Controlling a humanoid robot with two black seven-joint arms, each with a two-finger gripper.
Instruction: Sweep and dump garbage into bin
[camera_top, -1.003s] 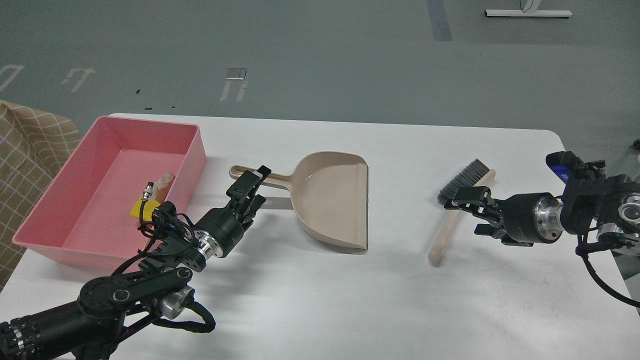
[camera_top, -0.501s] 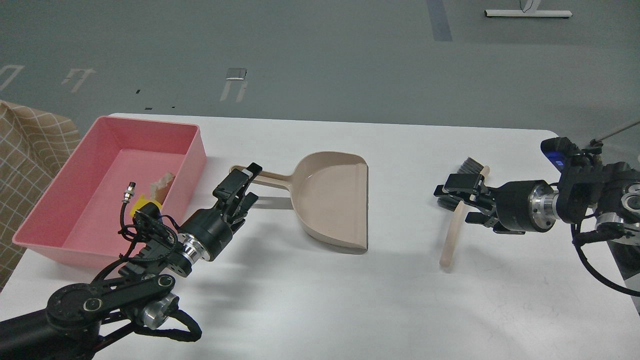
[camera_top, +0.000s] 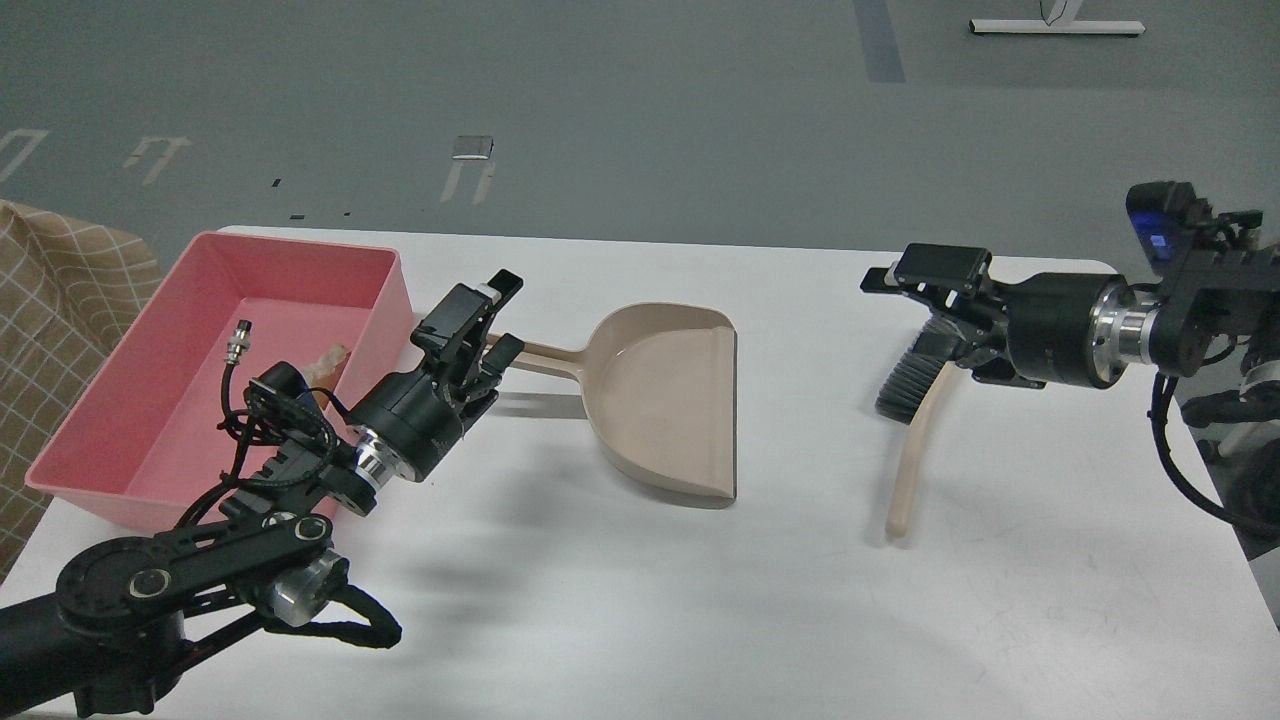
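With the bread slice (camera_top: 327, 359) already in the pink bin (camera_top: 150, 380) at far left, the released left end effector (camera_top: 493, 318) hovers over the dustpan (camera_top: 665, 395) handle and the spread right end effector (camera_top: 932, 312) over the brush (camera_top: 912, 420), so a low swing could knock either tool across the desk (camera_top: 650, 600).

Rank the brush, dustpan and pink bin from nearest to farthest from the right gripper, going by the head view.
1. Brush: right at the right gripper, under its jaws.
2. Dustpan: mid-table, to its left.
3. Pink bin: far left end of the table.
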